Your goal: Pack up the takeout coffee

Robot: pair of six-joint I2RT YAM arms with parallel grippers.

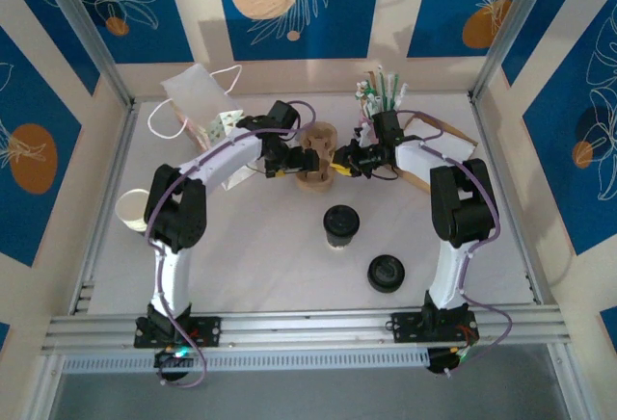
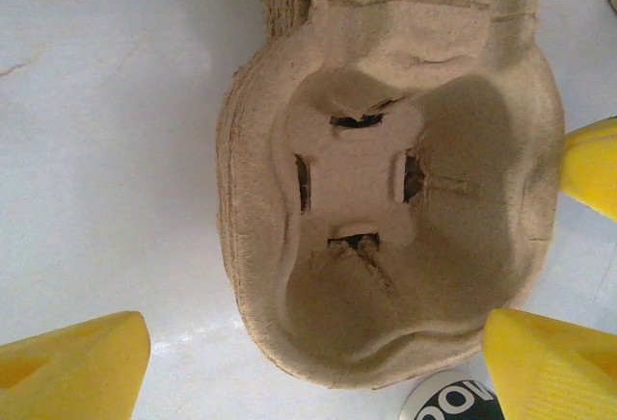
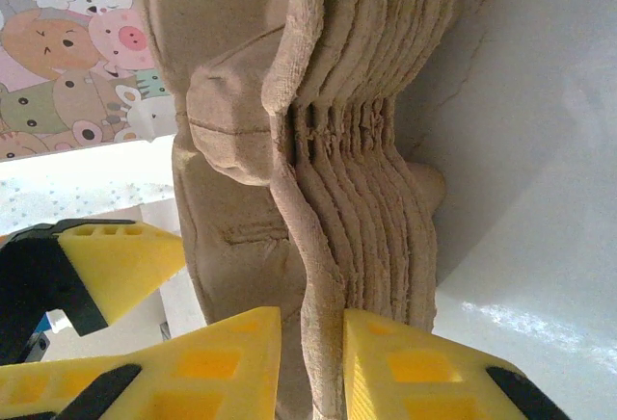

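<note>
Takeout coffee (image 1: pixel 340 225) standing lidded on the surface (image 1: pixel 241 256), on the near side of the stack of pulp cup carriers (image 1: pixel 316 155). Left tool (image 2: pixel 308 367) spread wide at that stack; right tool (image 3: pixel 310 343) pinched on its outer rim. Risk: lifting several stuck carriers together, or knocking the coffee.

Pulp carrier stack (image 2: pixel 386 179) looking like moulded paper fibre: matt, rough, layered edges fraying fuzzy. Tabletop (image 2: pixel 116 150) showing smooth, white, glossy, reflecting light. Yellow fingers (image 3: pixel 415 372) looking like matt plastic with moulded recesses. Takeout coffee (image 1: pixel 340 225) showing paper wall under black plastic lid, slightly shiny. Frame rail (image 1: pixel 308 327) gleaming as brushed metal.
</note>
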